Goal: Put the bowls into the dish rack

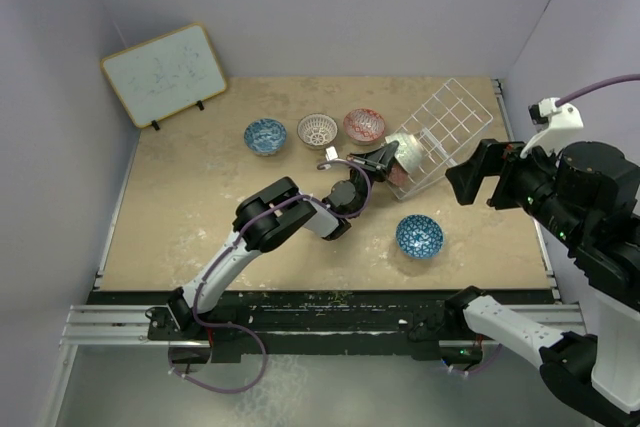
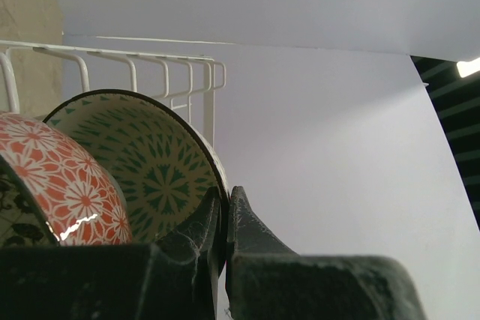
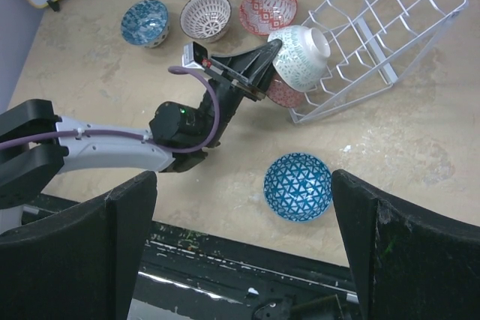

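Observation:
My left gripper (image 1: 385, 159) is shut on the rim of the pale green-white bowl (image 1: 405, 152), holding it on edge at the near left end of the white wire dish rack (image 1: 445, 127). In the left wrist view the jaws (image 2: 227, 201) pinch that bowl (image 2: 150, 162), with a red flowered bowl (image 2: 67, 185) beside it in the rack (image 2: 172, 65). A blue bowl (image 1: 265, 135), a white-lattice bowl (image 1: 317, 130) and a red bowl (image 1: 363, 125) sit in a row. Another blue bowl (image 3: 298, 185) lies below my open, empty right gripper (image 3: 244, 252).
A wood-framed whiteboard (image 1: 163, 72) leans at the back left. The rack sits tilted near the right wall. The left arm (image 1: 290, 217) stretches across the table's middle. The black front rail (image 1: 330, 312) runs along the near edge.

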Robot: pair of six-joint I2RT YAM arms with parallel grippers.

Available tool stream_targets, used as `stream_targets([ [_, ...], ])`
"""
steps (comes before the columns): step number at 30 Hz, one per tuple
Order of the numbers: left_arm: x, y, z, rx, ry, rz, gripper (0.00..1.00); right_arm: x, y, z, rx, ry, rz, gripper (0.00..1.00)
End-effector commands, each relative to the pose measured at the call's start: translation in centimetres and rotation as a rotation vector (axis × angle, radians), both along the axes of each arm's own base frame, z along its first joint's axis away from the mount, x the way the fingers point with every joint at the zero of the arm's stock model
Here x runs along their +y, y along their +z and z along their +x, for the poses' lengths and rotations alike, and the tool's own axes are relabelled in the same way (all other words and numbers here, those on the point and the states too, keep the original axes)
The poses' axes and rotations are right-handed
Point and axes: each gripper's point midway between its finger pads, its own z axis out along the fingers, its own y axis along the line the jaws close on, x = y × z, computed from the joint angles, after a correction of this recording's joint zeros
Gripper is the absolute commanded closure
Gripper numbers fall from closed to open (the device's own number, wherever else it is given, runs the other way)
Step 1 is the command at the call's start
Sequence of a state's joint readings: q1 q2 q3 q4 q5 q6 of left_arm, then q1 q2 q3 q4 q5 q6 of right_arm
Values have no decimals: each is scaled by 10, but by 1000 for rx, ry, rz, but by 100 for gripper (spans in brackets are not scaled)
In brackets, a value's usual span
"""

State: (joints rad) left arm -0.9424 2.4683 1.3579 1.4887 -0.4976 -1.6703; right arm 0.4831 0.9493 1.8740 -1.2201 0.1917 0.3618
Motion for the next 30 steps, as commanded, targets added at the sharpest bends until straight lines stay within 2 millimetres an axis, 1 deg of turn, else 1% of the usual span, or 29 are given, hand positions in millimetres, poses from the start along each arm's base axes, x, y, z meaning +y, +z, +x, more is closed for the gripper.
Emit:
stream_targets([
  [1, 23, 56, -8, -99, 0, -194, 100, 4, 3, 10, -23, 7, -7, 0],
  [7, 30, 55, -8, -99, 7, -157, 100, 6, 2, 12, -20, 11, -2, 0],
  [12, 36, 55, -12, -93, 17, -127, 98, 8, 0, 11, -15, 14, 3, 0],
  [18, 32, 45, -12, -62, -3, -112, 94, 8, -1, 10, -13, 18, 6, 0],
  [23, 33, 44, -13, -34, -4, -82, 92, 7, -3, 9, -10, 16, 3, 0],
  [24, 34, 47, -14, -32, -5, -79, 91, 7, -3, 10, -9, 16, 3, 0],
  [30, 31, 42, -14, 14, -24, -33, 87, 9, -3, 11, -10, 21, 5, 0],
])
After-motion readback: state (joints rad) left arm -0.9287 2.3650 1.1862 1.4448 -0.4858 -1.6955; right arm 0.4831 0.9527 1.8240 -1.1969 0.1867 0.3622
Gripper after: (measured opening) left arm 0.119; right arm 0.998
